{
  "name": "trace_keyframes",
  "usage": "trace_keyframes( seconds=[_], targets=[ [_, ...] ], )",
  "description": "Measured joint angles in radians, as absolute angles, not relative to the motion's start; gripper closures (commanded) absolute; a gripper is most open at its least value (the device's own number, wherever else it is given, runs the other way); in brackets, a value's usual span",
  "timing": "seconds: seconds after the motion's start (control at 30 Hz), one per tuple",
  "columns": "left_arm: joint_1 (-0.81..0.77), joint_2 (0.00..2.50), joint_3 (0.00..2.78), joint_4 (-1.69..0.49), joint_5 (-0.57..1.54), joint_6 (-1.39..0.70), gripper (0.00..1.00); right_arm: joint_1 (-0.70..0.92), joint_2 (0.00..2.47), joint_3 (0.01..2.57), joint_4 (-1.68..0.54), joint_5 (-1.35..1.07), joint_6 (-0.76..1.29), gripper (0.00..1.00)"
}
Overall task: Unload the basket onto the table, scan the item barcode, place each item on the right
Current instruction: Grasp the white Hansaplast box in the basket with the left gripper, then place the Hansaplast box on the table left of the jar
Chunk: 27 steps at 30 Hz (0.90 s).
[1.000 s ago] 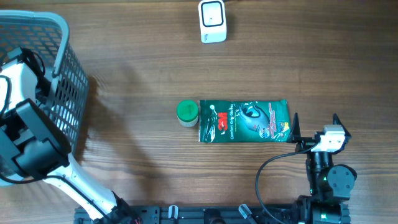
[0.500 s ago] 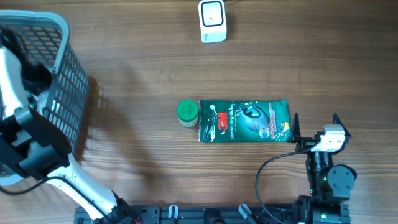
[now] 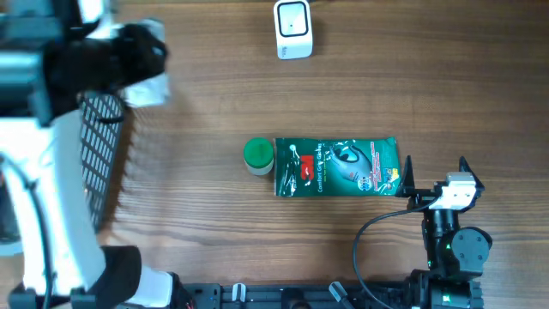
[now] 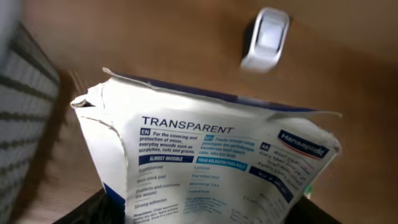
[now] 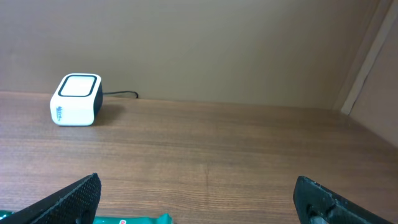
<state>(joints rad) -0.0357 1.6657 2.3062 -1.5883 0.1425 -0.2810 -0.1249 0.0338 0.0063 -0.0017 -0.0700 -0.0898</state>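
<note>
Left tool (image 3: 141,69) is pinching a white plaster carton (image 4: 211,162) by its lower part. Only the dark tips show at the bottom corners of the wrist view, pressed in on either side. It holds the carton in the air above the bare table just right of the wire basket, well apart from the white scanner (image 3: 292,28) at the back of the desk (image 3: 214,103). I take that height as a way to keep clear of the basket rim on the way out.

Right tool (image 3: 434,165) sits spread wide and empty just beside the green packet (image 3: 336,166) and small green-lidded jar (image 3: 258,156), apparently kept out of the way.

The carton is thin white card with "TRANSPARENT" in dark letters, blue bands of small print and a blue brand badge. Its top edge is ragged and crumpled. I see no barcode on this face, so it likely needs turning.
</note>
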Motion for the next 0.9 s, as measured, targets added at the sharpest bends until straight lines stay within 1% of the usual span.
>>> trace_keyframes(
  seconds=[0.1,0.2,0.27,0.37,0.47,0.5,0.53,0.63,0.67,0.73,0.77,0.83,0.9],
  targets=[
    [-0.131,1.679,2.020,-1.427,0.102,-0.336,0.41,-0.125,0.035,0.006,-0.001,-0.070,-0.090,0.00],
    [-0.185,1.690,1.664,-1.173,0.094,-0.395,0.39,-0.125,0.035,0.006,-0.001,-0.070,-0.090,0.00],
    [-0.217,1.699,1.404,-0.955,0.091,-0.449,0.37,-0.125,0.035,0.006,-0.001,-0.070,-0.090,0.00],
    [-0.244,1.709,1.127,-0.741,0.090,-0.500,0.34,-0.125,0.035,0.006,-0.001,-0.070,-0.090,0.00],
    [-0.250,1.708,1.032,-0.588,0.087,-0.517,0.23,-0.125,0.035,0.006,-0.001,-0.070,-0.090,0.00],
    [-0.250,1.708,1.024,-0.566,0.087,-0.521,0.08,-0.125,0.035,0.006,-0.001,-0.070,-0.090,0.00],
    [-0.251,1.707,1.024,-0.555,0.087,-0.523,0.00,-0.125,0.035,0.006,-0.001,-0.070,-0.090,0.00],
    [-0.253,1.706,1.034,-0.577,0.086,-0.527,0.00,-0.125,0.035,0.006,-0.001,-0.070,-0.090,0.00],
    [-0.253,1.701,1.076,-0.669,0.075,-0.524,0.00,-0.125,0.035,0.006,-0.002,-0.070,-0.090,0.00],
    [-0.254,1.663,1.291,-0.869,0.017,-0.495,0.00,-0.125,0.034,0.006,-0.003,-0.070,-0.090,0.00],
    [-0.254,1.641,1.441,-0.960,-0.019,-0.477,0.00,-0.125,0.034,0.006,-0.005,-0.070,-0.090,0.00],
    [-0.245,1.600,1.820,-1.093,-0.119,-0.451,0.00,-0.125,0.035,0.006,-0.004,-0.070,-0.090,0.00],
    [-0.185,1.537,2.124,-1.209,-0.223,-0.441,0.00,-0.125,0.035,0.006,-0.003,-0.070,-0.090,0.00]
  ],
)
